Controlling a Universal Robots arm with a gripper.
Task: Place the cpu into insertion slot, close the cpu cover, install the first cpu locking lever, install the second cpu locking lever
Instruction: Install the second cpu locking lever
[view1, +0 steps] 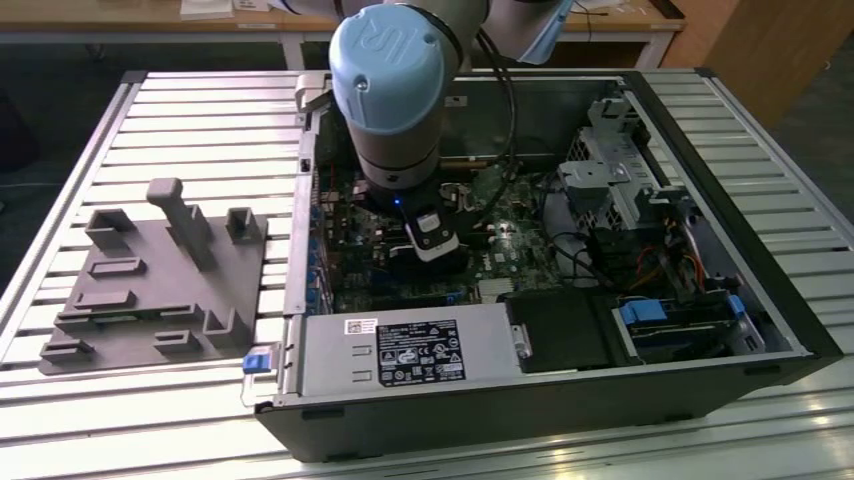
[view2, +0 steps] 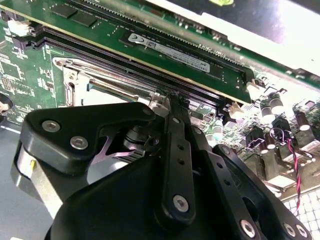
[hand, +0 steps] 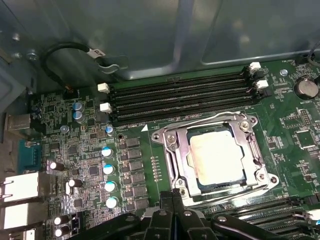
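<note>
The cpu (hand: 216, 159) is seated in the insertion slot (hand: 192, 172), and the cpu cover (hand: 172, 150) lies closed. The clenched, empty pincer (hand: 172, 197) sits at the socket edge. Locking lever status: cannot tell.

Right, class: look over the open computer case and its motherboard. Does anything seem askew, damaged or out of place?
Nothing stands out. In the first wrist view the pale silver-grey square cpu lies flat and square in the dark-rimmed insertion slot, the thin silvery metal cpu cover framing it evenly. The black end effector sits at the socket's edge.

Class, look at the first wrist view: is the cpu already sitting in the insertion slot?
Yes, the cpu lies flat inside the insertion slot.
</note>
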